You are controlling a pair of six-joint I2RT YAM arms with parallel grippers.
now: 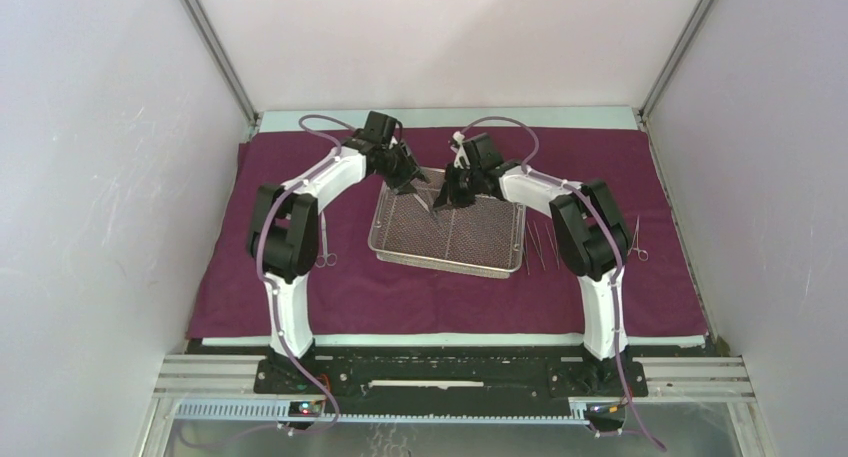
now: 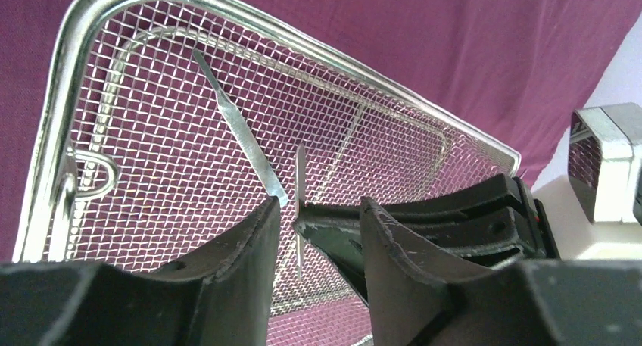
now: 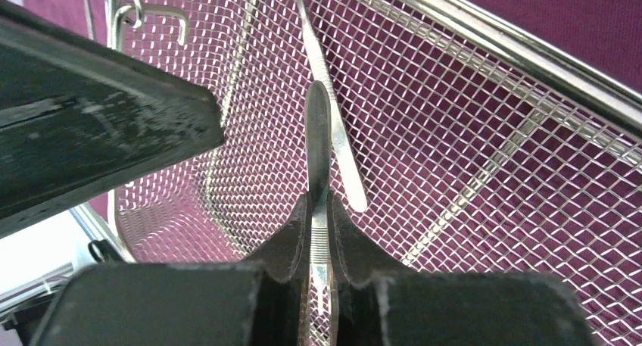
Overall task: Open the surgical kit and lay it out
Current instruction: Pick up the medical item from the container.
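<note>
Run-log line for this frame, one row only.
right gripper: shut on thin steel tool, over mesh tray | left gripper: open, beside it | second tool: flat in tray | cloth: spread out

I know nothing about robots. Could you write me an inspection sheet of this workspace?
Surface: large maroon-purple cloth wrap, spread flat.
Job's things: shallow silver wire-mesh tray mid-cloth, one flat steel tool lying inside; thin steel instruments on the cloth right of it; one ring-handled instrument far right, another beside the left arm.
Clutter: nothing seen.
Grippers: right gripper shut on thin steel scalpel handle over the tray; left gripper open, jaws either side of the handle's tip.
Cables: lilac cables running along both arms.
Surroundings: white enclosure walls, metal frame rails at the near edge.
</note>
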